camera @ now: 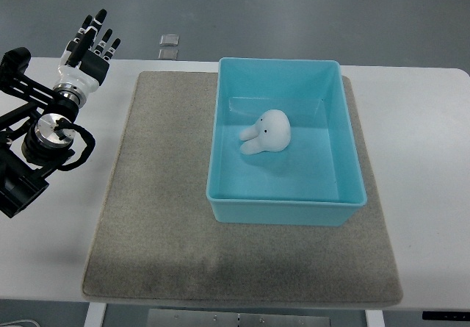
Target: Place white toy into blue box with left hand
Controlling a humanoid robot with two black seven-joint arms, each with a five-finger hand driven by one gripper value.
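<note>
A white toy [267, 132] with small black dots lies on the floor of the blue box [345, 121], a little left of its middle. The box stands on a grey mat [161, 195]. My left hand [94, 40] is at the far upper left, well away from the box, over the white table's edge. Its fingers are spread and straight, and they hold nothing. The right arm does not show.
The grey mat covers most of the white table [426, 165]. Two small grey squares [169, 46] lie on the floor beyond the table's far edge. The left arm's black links [33, 151] occupy the left edge.
</note>
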